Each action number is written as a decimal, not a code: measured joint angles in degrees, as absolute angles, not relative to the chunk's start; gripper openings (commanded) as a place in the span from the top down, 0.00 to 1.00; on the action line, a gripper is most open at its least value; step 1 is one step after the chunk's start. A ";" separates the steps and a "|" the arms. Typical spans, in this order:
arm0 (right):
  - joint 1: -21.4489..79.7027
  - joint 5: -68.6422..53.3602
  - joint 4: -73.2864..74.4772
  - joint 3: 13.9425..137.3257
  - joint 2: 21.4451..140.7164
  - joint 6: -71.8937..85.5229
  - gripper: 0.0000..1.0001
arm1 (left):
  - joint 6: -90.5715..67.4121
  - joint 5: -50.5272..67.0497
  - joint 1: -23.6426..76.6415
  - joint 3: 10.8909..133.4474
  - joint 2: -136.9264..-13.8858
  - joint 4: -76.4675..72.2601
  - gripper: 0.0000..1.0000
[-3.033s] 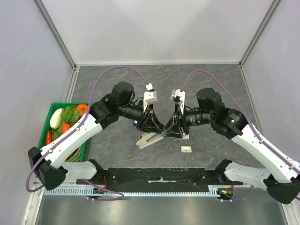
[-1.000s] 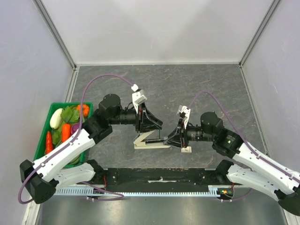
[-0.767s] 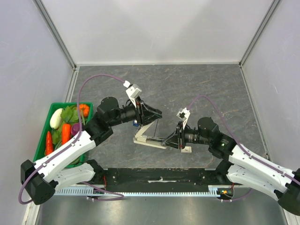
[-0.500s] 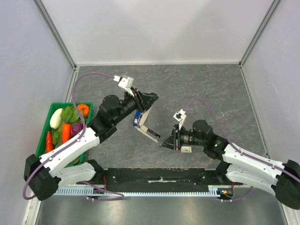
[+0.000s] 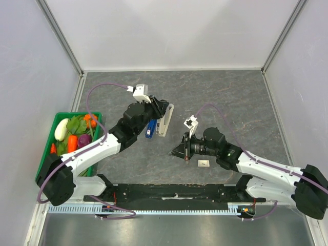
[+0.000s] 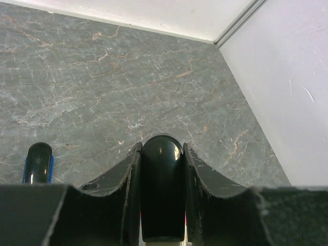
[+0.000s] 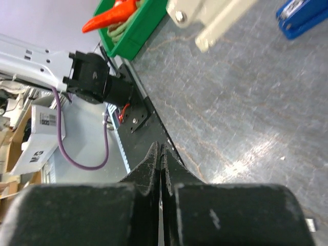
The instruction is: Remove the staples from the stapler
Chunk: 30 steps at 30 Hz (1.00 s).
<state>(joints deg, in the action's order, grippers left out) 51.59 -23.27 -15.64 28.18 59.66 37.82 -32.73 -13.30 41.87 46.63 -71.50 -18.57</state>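
My left gripper clamps the stapler by its black end cap, mid-table beside the blue stapler. My right gripper is pinched shut, nothing visible in it. Held only by that cap, the stapler may twist loose.

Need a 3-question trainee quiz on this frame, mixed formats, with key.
1. Pick one: the grey stapler is held by A) the left hand, B) the right hand, C) neither.
2. True or false: the right hand is shut with nothing between its fingers.
3. Short answer: what fills the green crate?
Key: 1 A; 2 true; 3 vegetables.
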 measured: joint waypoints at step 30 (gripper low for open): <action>51.59 -12.73 28.99 62.67 49.54 11.86 0.32 | -19.92 37.08 41.87 56.29 -62.00 3.11 0.98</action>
<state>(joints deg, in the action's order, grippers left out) 51.59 -12.73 28.99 62.67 49.54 11.86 -19.92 37.08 41.87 56.29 -62.00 3.11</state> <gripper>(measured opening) 0.677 0.373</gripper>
